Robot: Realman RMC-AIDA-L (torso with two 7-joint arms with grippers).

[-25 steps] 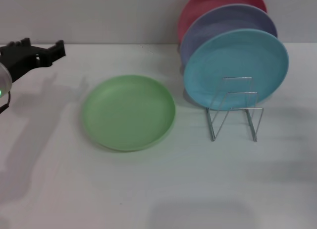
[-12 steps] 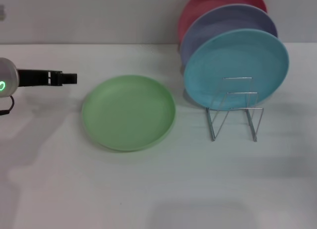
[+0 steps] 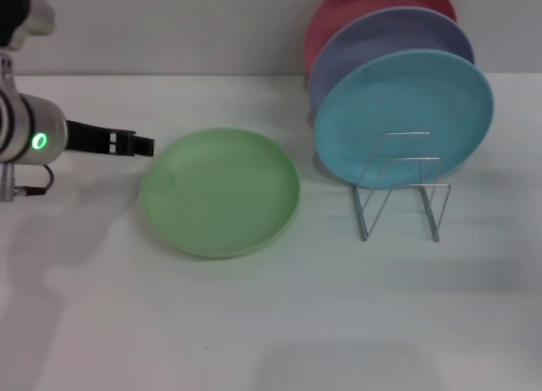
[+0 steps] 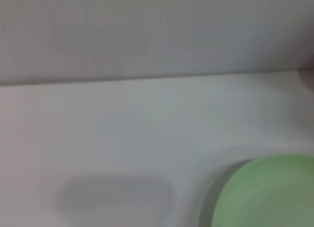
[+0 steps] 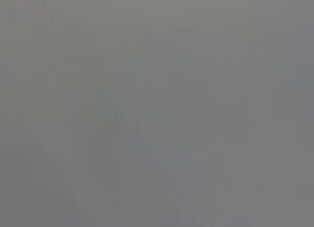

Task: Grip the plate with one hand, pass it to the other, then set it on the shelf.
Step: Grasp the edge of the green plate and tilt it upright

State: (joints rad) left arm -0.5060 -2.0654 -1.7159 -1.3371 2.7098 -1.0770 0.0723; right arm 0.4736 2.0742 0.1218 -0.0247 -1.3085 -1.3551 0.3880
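One gripper beside the green plate

The left gripper (image 3: pixel 140 143) hovers just beside the plate (image 3: pixel 219 191), which lies flat on the worktop (image 3: pixel 271 323), well apart from the shelf (image 3: pixel 403 188); whether its jaws are released or clenched cannot be told.

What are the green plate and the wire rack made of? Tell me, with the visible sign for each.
The green plate looks like plastic with a matte finish: uniform pastel colour, soft rounded rim, no sharp highlights; melamine can't be ruled out. The wire rack looks like bare or plated metal: thin silvery rods bent into loops, with bright glints along them.
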